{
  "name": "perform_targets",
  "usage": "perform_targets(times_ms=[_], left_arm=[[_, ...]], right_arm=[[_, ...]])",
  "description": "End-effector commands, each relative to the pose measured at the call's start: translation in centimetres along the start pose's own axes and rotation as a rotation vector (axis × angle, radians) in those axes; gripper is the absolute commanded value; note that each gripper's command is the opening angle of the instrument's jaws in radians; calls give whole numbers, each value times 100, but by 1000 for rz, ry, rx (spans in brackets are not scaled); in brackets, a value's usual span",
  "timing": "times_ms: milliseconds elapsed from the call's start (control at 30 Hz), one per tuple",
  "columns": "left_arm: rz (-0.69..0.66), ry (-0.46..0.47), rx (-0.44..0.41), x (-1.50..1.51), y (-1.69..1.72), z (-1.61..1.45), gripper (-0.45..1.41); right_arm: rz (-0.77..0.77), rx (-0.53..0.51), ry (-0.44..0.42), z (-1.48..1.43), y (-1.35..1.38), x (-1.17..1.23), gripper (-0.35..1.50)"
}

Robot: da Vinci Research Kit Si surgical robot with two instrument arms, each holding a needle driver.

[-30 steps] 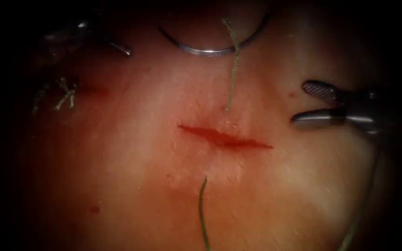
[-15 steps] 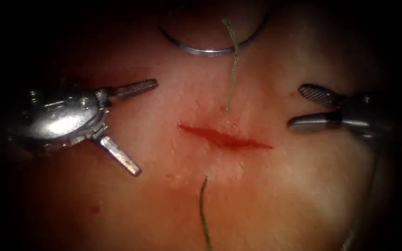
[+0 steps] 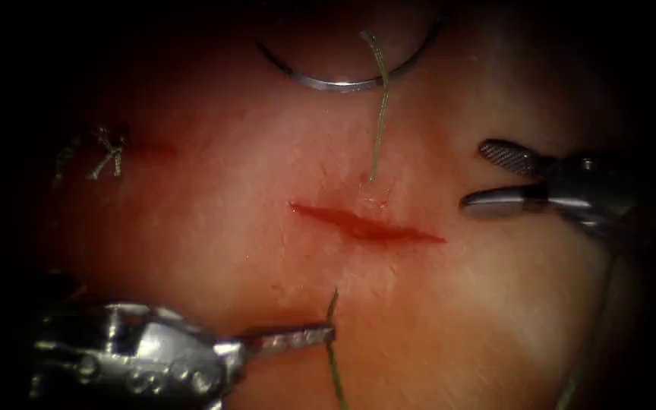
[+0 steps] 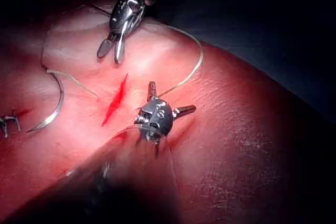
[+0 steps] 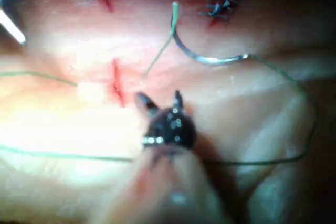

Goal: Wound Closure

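The cut [image 3: 366, 225] runs across the middle of the tissue [image 3: 495, 304]. The curved needle [image 3: 335, 80] lies free on the tissue far above the cut, held by neither tool. Its thread [image 3: 380, 114] runs down into the tissue just above the cut and comes out below it [image 3: 331, 304]. My left tool [image 3: 326, 338] reaches in from the lower left, one jaw tip touching that lower strand. The left wrist view shows its jaws [image 4: 173, 96] open beside the thread [image 4: 184, 80], holding nothing. To the right of the cut, my right tool [image 3: 487, 178] is open and holds nothing.
An older knotted stitch with cut thread ends [image 3: 104, 156] sits at the far left of the tissue. Another length of thread [image 3: 594, 334] trails down past the right tool's shaft. Red fluid stains the tissue around the cut.
The left tool moved from left of the cut down to the lower left, bringing a jaw tip to the thread below the cut. The right tool drifted slightly left. The needle stayed put.
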Motion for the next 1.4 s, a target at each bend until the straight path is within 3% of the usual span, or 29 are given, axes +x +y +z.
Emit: perform_targets(times_ms=[33,400,533,567,667,867,1000,1400], left_arm=[[9,-5,-2,-4,-1,13,98],[51,-67,-13,-2,6,67,98],[57,-111,-42,-13,8,79,84],[57,-104,-62,-15,8,79,32],[62,-95,-72,-9,10,77,-45],[57,19,16,14,-6,53,-45],[37,36,76,17,-30,31,-45],[-19,45,118,-30,-75,12,-45]], right_arm=[[0,1,2,11,-1,0,126],[-1,5,4,17,-5,-1,126],[-2,11,5,18,-7,-1,125],[-2,11,5,18,-7,-1,123],[-2,10,5,19,-7,-1,123],[-2,11,5,18,-7,-1,121],[-2,11,5,18,-8,0,121],[0,37,5,15,-17,4,121]])
